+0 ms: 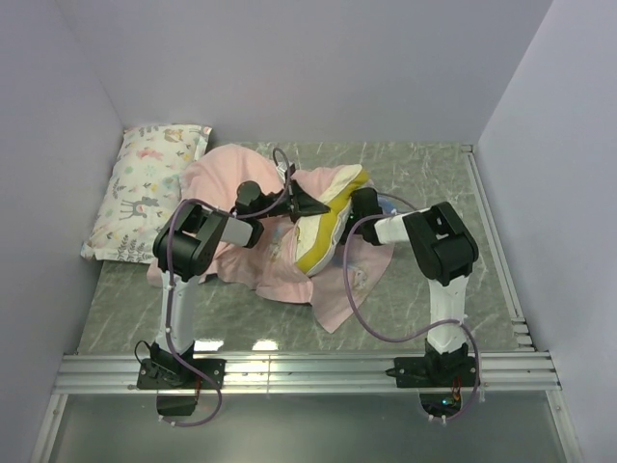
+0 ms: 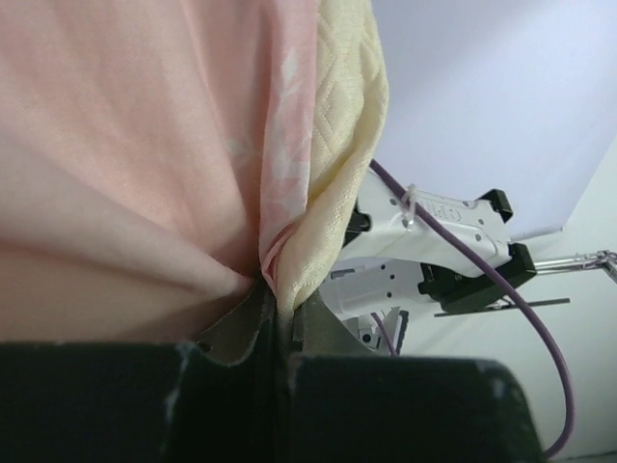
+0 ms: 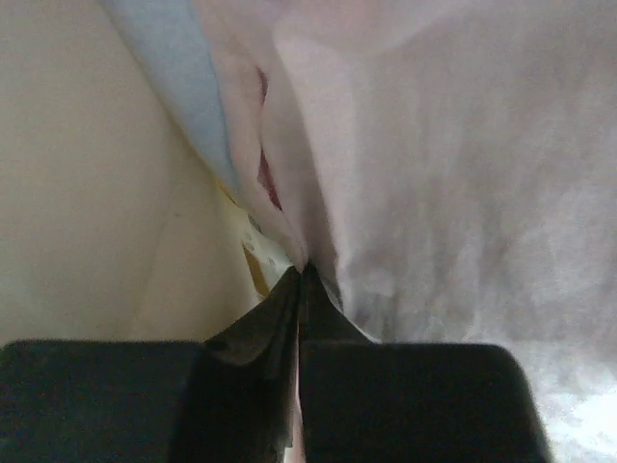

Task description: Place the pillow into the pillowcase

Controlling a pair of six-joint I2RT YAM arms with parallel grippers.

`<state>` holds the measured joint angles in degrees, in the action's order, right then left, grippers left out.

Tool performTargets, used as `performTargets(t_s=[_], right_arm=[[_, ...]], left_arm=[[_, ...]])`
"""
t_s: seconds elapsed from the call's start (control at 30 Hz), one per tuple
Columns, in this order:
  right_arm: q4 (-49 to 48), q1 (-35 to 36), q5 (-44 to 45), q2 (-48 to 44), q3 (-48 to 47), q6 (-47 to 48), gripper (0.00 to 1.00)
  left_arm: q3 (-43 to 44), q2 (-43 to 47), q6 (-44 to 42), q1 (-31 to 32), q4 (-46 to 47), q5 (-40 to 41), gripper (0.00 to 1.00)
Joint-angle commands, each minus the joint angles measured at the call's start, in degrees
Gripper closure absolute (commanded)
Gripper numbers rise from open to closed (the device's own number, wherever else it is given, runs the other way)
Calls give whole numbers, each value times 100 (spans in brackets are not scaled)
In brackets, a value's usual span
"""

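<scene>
The cream pillow (image 1: 326, 224) with its yellow side band stands tilted at the table's middle, partly wrapped in the pale pink pillowcase (image 1: 253, 260). My left gripper (image 1: 305, 204) is at the pillow's upper left. In the left wrist view it (image 2: 277, 307) is shut on a pinch of pink pillowcase (image 2: 145, 145) together with the cream dimpled pillow edge (image 2: 349, 116). My right gripper (image 1: 361, 204) is at the pillow's right. In the right wrist view it (image 3: 302, 275) is shut on a fold of pale pillowcase (image 3: 463, 174), with the cream pillow (image 3: 87, 174) to its left and a blue strip of the case (image 3: 174, 58) above.
A smaller white pillow with animal-and-flower print (image 1: 145, 188) lies at the back left against the wall. The grey marble table (image 1: 434, 183) is walled on three sides. A metal rail (image 1: 308, 371) runs along the near edge. The right arm (image 2: 434, 241) shows in the left wrist view.
</scene>
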<state>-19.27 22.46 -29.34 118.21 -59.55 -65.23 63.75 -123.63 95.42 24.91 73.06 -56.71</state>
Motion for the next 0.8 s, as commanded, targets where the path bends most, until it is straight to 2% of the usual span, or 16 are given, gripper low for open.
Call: performTargets(t_s=[0.0,0.13,0.3,0.33,0.37,0.4,0.5,0.63,0.73,0.77], right_arm=[[1229,57,701,0,-531,431,100],[2399,-329,1254,-753,-260,1255,100],[3876,-1155,2061,-1353,-4,2364,100],[3887,-1278,1786,-1441,22,2827,100],[4200,-1357,1731,-1468,-13,2910,100],[4429,-1384,2078,-1529,-117,2893,100],[4712,-1428,2126,-1652,-346,3288,100],[4652,-1411,1460,-1792,-593,3744,100],[4414,-1262,1107,-2038,-654,4000,90],[4283,-1244,958,-2135,-637,4001,77]], left_arm=[[-231,445,-269,-47,738,-139,100],[-345,577,-593,-249,421,-42,100],[-416,744,-954,-399,7,151,100],[-407,727,-1007,-408,-71,160,100],[-416,727,-1042,-408,-116,177,99],[-407,727,-1077,-408,-160,195,100],[-389,692,-1201,-399,-336,160,100],[-433,683,-1393,-338,-503,125,100],[-468,630,-1455,-259,-556,107,100],[-468,613,-1464,-241,-556,107,100]])
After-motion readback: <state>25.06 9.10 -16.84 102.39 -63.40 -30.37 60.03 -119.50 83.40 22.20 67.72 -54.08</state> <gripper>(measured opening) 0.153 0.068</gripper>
